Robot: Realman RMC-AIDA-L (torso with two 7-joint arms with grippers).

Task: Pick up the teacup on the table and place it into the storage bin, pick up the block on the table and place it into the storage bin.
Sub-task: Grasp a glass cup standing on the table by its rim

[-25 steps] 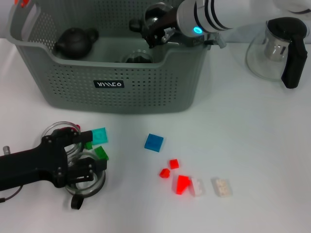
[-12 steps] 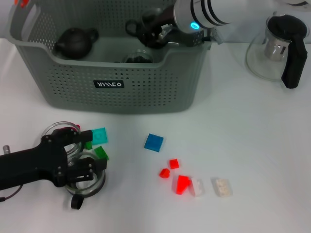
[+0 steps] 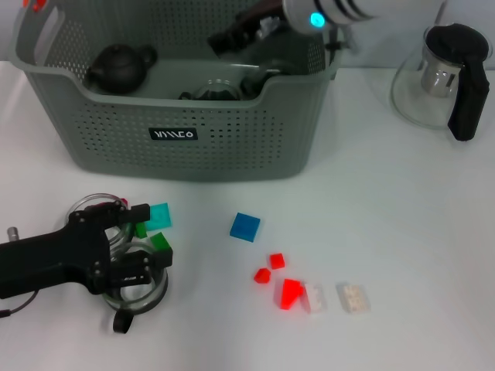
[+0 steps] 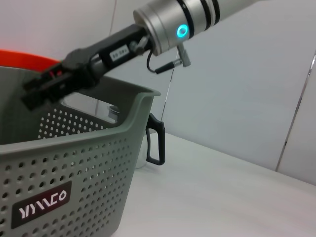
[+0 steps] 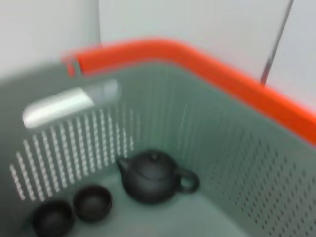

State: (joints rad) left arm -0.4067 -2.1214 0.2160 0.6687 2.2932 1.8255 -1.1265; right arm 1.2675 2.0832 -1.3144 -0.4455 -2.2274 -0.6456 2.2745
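Storage bin at the back, blocks in front, both arms at opposite ends.

The storage bin point(image 3: 178, 116) stands at the back left of the surface point(image 3: 402, 232); a teapot point(image 3: 120, 66) and two small cups point(image 5: 91, 201) lie inside it. The right pincer point(image 3: 224, 39) hangs above the bin. A glass kettle point(image 3: 441, 77) stands right of the bin. Loose blocks point(image 3: 245, 226) lie in front, and the left pincer point(image 3: 131, 247) is at the front left.

Quick count: one storage bin point(image 3: 178, 147), with one black teapot point(image 5: 152, 177) and two little dark teacups point(image 5: 74, 210) inside it. On the counter point(image 3: 402, 232) there's one glass kettle point(image 3: 442, 77), one blue block point(image 3: 245, 226), one teal block point(image 3: 158, 216), two green ones point(image 3: 162, 243), four red bits point(image 3: 276, 273) and two whitish bricks point(image 3: 352, 298). Two glass dishes point(image 3: 124, 286) too.
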